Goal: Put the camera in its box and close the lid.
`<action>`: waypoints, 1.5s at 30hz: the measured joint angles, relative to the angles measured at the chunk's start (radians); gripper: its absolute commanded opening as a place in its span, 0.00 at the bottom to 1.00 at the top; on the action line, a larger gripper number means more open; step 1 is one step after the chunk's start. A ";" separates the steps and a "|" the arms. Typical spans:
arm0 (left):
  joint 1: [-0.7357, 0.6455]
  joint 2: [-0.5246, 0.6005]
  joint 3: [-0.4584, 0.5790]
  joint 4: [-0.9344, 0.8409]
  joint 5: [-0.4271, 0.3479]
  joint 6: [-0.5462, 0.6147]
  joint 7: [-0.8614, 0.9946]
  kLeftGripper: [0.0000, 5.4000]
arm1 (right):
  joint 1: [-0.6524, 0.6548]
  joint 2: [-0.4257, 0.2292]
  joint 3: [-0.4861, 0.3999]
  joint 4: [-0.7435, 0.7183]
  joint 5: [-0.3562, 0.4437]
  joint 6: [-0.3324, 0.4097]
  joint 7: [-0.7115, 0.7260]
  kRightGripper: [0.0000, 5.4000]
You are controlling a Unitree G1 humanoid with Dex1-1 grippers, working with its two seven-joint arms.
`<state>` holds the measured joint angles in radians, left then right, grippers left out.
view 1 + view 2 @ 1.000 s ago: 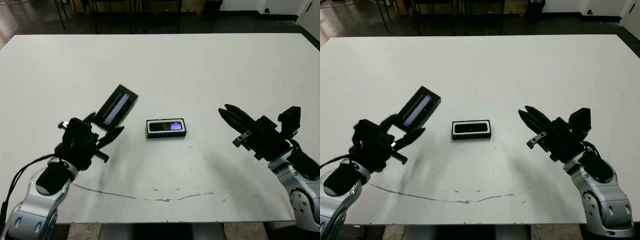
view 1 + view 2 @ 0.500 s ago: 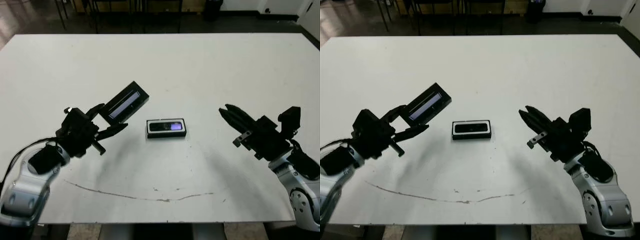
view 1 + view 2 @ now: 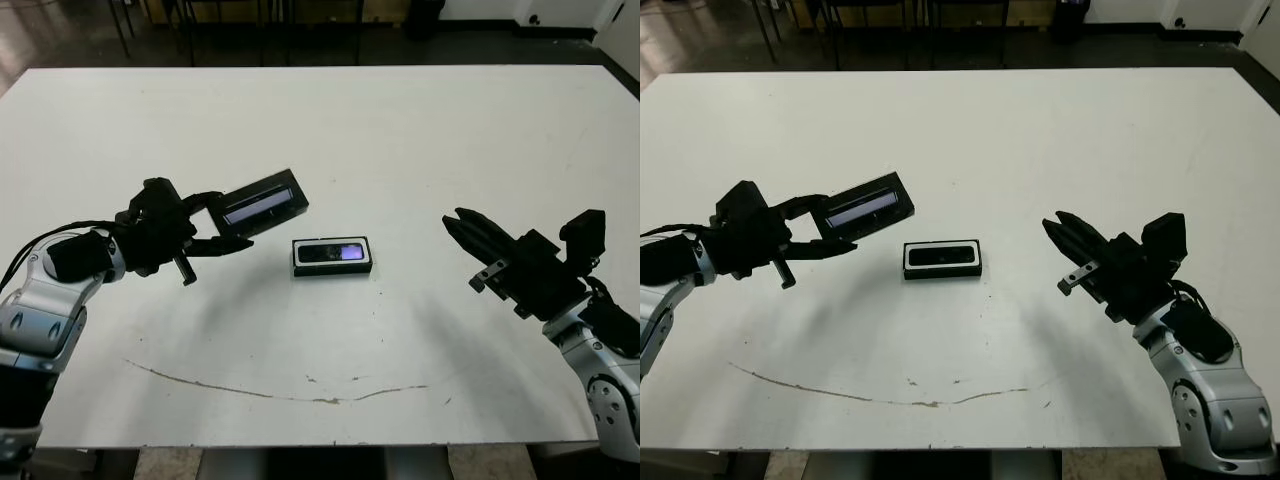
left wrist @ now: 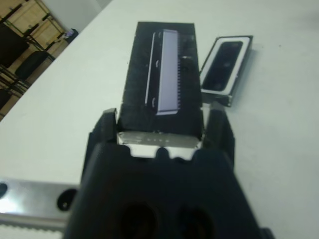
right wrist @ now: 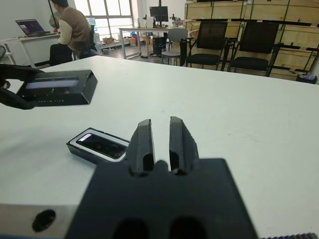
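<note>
The left hand (image 3: 205,225) is clamped on one short end of the lid (image 3: 262,201), its two fingers pressing the lid's long sides, as the left wrist view shows. The lid hangs in the air, strip face upward, and reaches out from the hand toward the box (image 3: 333,257), ending just up and to the left of it without touching. The box lies flat near the middle of the tabletop (image 3: 400,130), and the camera (image 3: 333,252) is already seated inside, its lens window glinting purple and the white lining showing as a thin border around it.

The right hand (image 3: 462,226) hovers well to the right of the box, holding nothing, with its fingers drawn nearly together and only a narrow slit between them.

Only the closing is left, and that looks like the risky part. The lid is held by one end alone, so its far end may sag or swing as it comes down. It also sits at an angle to the box's long axis. If that is not squared up, one corner would probably catch the rim and the lid would perch askew. The box is light and unbraced, so a sideways shove from the lid could slide it across the tabletop or tip it enough to jog the camera out of its seat.
</note>
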<state>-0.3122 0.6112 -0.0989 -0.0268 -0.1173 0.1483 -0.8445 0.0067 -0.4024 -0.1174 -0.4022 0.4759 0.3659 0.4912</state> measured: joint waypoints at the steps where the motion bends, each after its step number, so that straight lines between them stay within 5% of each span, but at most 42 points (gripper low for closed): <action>1: -0.008 0.001 -0.007 0.007 0.003 0.001 -0.010 0.17 | -0.001 0.000 0.000 0.000 0.000 0.002 0.000 0.00; 18: -0.159 -0.055 -0.154 0.232 0.033 -0.012 -0.163 0.17 | -0.008 -0.001 -0.007 -0.013 0.000 0.027 0.002 0.00; 45: -0.218 -0.143 -0.234 0.357 0.100 -0.046 -0.217 0.14 | 0.003 0.000 -0.019 0.003 0.013 0.007 0.022 0.00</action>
<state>-0.5303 0.4685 -0.3332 0.3298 -0.0169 0.1020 -1.0610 0.0100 -0.4020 -0.1364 -0.3990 0.4891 0.3733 0.5128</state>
